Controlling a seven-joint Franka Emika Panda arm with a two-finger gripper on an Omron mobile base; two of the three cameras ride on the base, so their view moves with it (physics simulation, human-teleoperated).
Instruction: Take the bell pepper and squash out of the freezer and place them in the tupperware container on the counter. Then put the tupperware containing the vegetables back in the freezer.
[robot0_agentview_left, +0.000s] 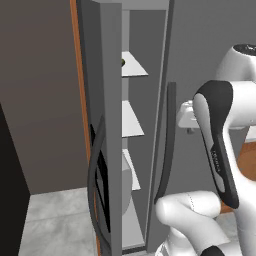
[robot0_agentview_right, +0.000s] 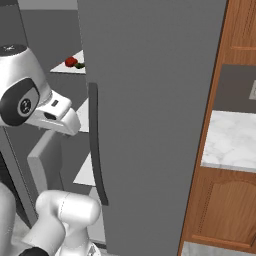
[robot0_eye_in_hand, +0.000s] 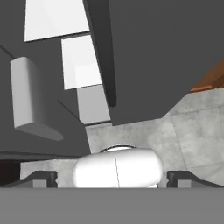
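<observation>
The freezer (robot0_agentview_left: 145, 50) stands open, its slim door (robot0_agentview_left: 109, 125) swung out to the left. On its top white shelf (robot0_agentview_right: 65, 68) lie the red bell pepper (robot0_agentview_right: 70, 62) and, touching it on the right, the dark green squash (robot0_agentview_right: 79, 65). My gripper (robot0_eye_in_hand: 111, 179) is open and holds nothing, its fingertips (robot0_eye_in_hand: 41, 178) set far apart. It hangs in front of the freezer at mid height, below the top shelf, and looks down past the lower shelves (robot0_eye_in_hand: 81, 61) to the floor. The tupperware container is out of view.
The wider grey door (robot0_agentview_right: 155, 100) with its dark handle (robot0_agentview_right: 97, 150) is shut right beside the opening. A grey bin (robot0_eye_in_hand: 28, 96) juts from the freezer door's inside. The marble counter (robot0_agentview_right: 232, 137) over brown cabinets lies to the right. Grey floor tiles (robot0_agentview_left: 55, 220) spread below.
</observation>
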